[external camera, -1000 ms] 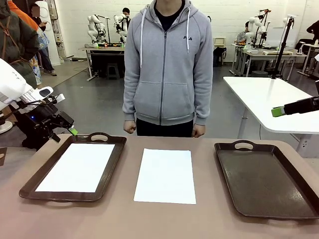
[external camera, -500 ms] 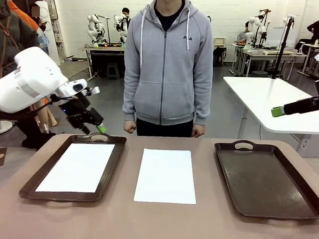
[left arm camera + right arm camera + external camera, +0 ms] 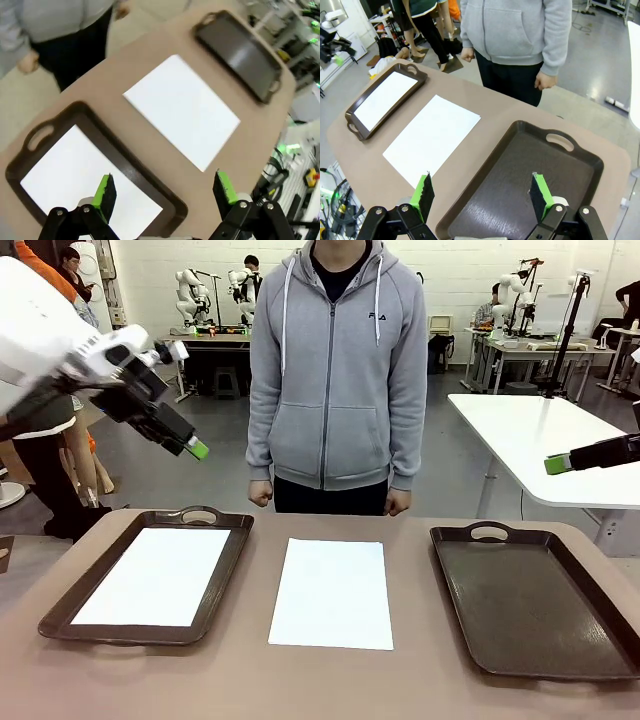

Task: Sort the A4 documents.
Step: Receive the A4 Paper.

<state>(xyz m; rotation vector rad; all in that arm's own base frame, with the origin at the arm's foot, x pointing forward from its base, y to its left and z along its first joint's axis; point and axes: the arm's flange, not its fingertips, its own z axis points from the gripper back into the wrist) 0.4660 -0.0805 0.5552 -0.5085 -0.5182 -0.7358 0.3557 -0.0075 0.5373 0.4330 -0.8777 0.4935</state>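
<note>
Centrally, one plain white A4 paper sheet (image 3: 332, 592) lies flat on the brown tabletop (image 3: 400, 690), between two trays and touching neither. A second white A4 sheet (image 3: 155, 575) lies inside the dark brown handled tray on the left (image 3: 236, 555). The matching dark brown tray on the right (image 3: 530, 610) holds nothing. The left gripper (image 3: 165, 190) hangs high above the left tray, jaws wide and empty. The right gripper (image 3: 481, 196) looks down on the right tray, equally wide and empty.

Likely trouble: a thin sheet lying flush offers no edge, so a pinch could crumple it or slide it toward the person's clenched hand (image 3: 262, 495).

Seen from the front, the left gripper is side-on and its spread is unreadable; its wrist view shows both green pads well apart.
</note>
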